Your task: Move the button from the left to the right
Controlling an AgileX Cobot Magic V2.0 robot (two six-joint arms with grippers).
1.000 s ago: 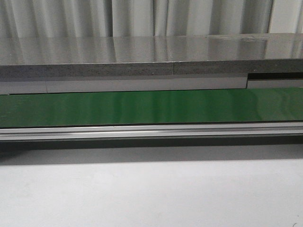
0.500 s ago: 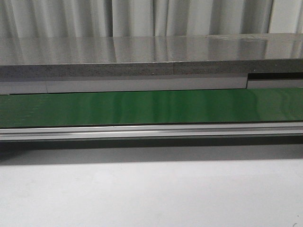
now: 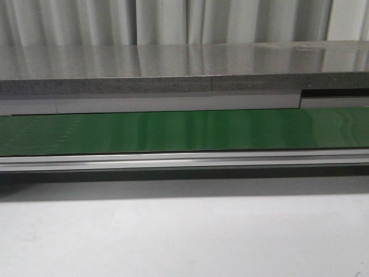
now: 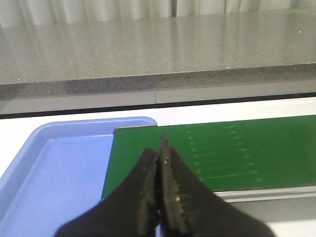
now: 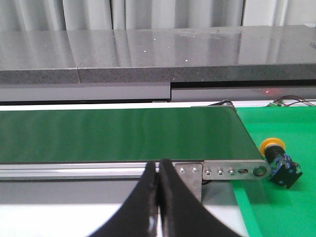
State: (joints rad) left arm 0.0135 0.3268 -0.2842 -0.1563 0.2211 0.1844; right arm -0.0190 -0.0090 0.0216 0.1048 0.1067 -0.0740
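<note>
Only the right wrist view catches the button [image 5: 278, 162]: it lies tipped on its side on a green mat [image 5: 281, 207], just beside the metal end bracket [image 5: 232, 171] of the green conveyor belt [image 5: 118, 133], yellow ring toward the belt and black body away from it. The right gripper [image 5: 158, 170] hangs in front of the belt's aluminium rail, well apart from the button, its two black fingers pressed together with nothing between them. The left wrist view shows what the others miss: a blue tray [image 4: 54, 173] butting against the other end of the belt, with the left gripper [image 4: 159, 158] above that edge, fingers likewise closed on nothing. The front view holds neither arm nor button, just the belt [image 3: 184, 131], its rail [image 3: 184, 160], the grey stone counter [image 3: 184, 66] behind and the white table [image 3: 184, 236] in front.
</note>
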